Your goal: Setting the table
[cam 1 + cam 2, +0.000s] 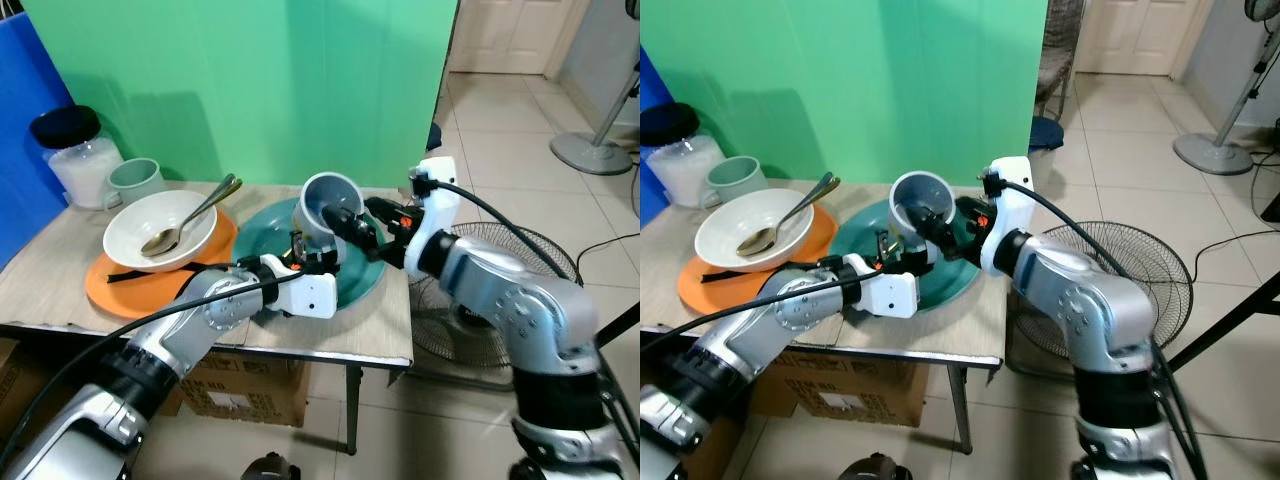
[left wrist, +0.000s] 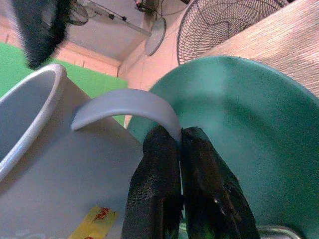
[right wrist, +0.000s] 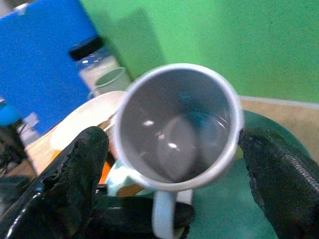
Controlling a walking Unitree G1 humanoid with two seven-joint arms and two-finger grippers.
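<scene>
The grey mug (image 1: 328, 206) is tilted above the teal plate (image 1: 362, 283) on the worktop (image 1: 380, 330). The left gripper (image 2: 180, 149) pinches its handle (image 2: 127, 105) between closed fingers, steadying it, while the right gripper (image 3: 169, 164), fingers spread wide, brackets the rim, probably for a handover.

Table (image 1: 330, 335): pale wood-grain top, dark metal legs, set against a green screen.

Directly on it:
- Teal plate (image 1: 362, 277), under both grippers, near the edge by the fan.
- Orange plate (image 1: 128, 288), well off to the left gripper's (image 1: 316, 254) outer side, touching the teal plate's rim or nearly so.
- Pale green mug (image 1: 135, 182), beyond the orange plate.
- Glass jar (image 1: 78, 155) with black lid, just beside that mug, farthest from the right gripper (image 1: 345, 222).
</scene>
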